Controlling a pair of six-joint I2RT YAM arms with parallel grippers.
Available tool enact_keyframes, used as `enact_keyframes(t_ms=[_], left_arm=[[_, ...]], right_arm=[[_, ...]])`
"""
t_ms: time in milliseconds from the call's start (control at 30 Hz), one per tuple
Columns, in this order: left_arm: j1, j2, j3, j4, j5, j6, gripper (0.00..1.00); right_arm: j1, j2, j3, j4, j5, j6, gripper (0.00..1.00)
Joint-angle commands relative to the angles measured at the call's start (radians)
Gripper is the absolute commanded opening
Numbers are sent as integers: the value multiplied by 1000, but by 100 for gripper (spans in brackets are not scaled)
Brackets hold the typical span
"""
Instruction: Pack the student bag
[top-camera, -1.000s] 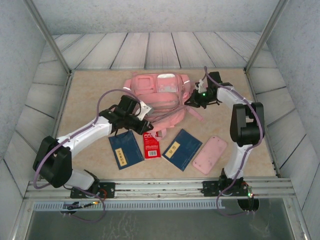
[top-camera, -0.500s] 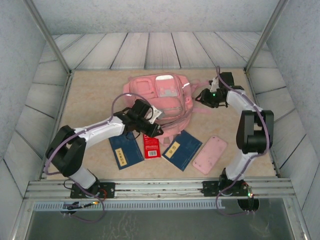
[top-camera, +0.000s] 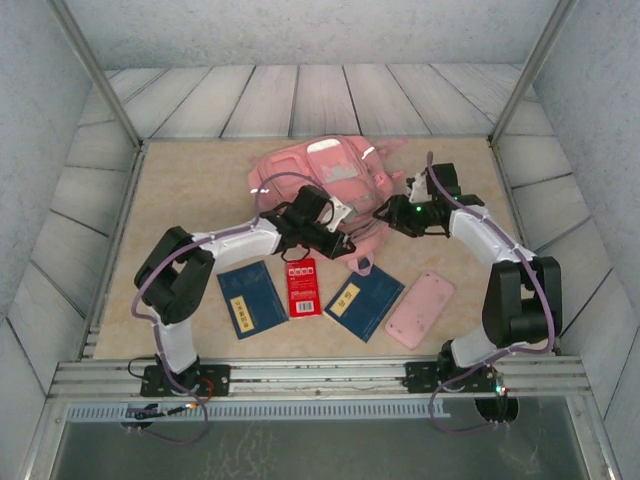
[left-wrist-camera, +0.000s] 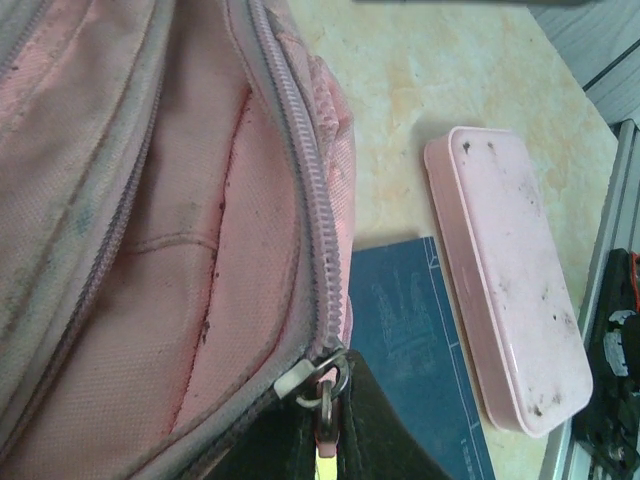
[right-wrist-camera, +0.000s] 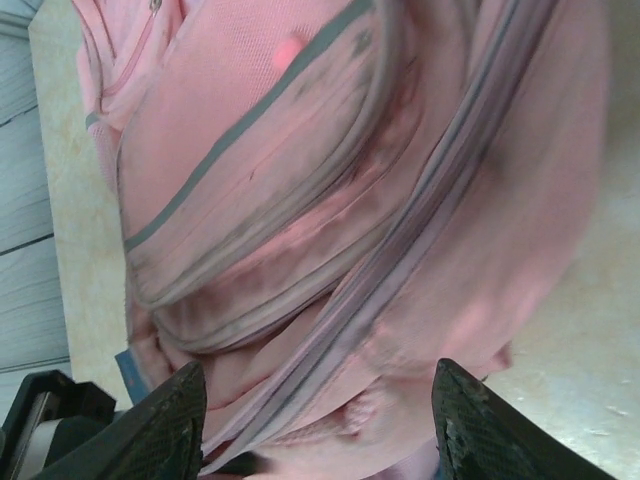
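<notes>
The student bag (top-camera: 322, 172), a large pink backpack, lies at the back middle of the table. My left gripper (top-camera: 338, 226) is at the bag's near edge, shut on a zip pull (left-wrist-camera: 326, 392) at the end of a closed zip (left-wrist-camera: 300, 170). My right gripper (top-camera: 386, 212) hovers at the bag's right side. Its black fingers (right-wrist-camera: 165, 425) stand wide apart over the pink fabric (right-wrist-camera: 300, 200), with nothing between them. A small carry loop sticks out toward the front.
In front of the bag lie a blue booklet (top-camera: 250, 298), a red booklet (top-camera: 302, 286), a second blue booklet (top-camera: 364, 297) and a flat pink case (top-camera: 420, 309). Metal rails (top-camera: 320, 375) run along the near edge, with posts at the back corners.
My left gripper has moved right along the bag's near edge with the zip pull. The bag has shifted and turned. My right gripper has opened and risen at the bag's right side.
</notes>
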Motion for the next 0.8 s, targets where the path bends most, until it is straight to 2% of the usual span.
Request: enact_keyframes(t_ms=[0,133,367,600,767], left_arm=[[-18,21,70,33,19,49,0],[-36,51,96,26,4,71,0],[-57,90,131,16,-28,79,0],[-66,89,141,-29,-62,111,0],[-63,50,87,-45,-164,111,0]], right_arm=[[9,4,-14,24,-16,67,59],[41,46,1,34,-9,71,58],[81,101,-48,111,-13,130,50],[97,127,-68,148,-3,142,19],[97,117,-35,88,29,94,1]])
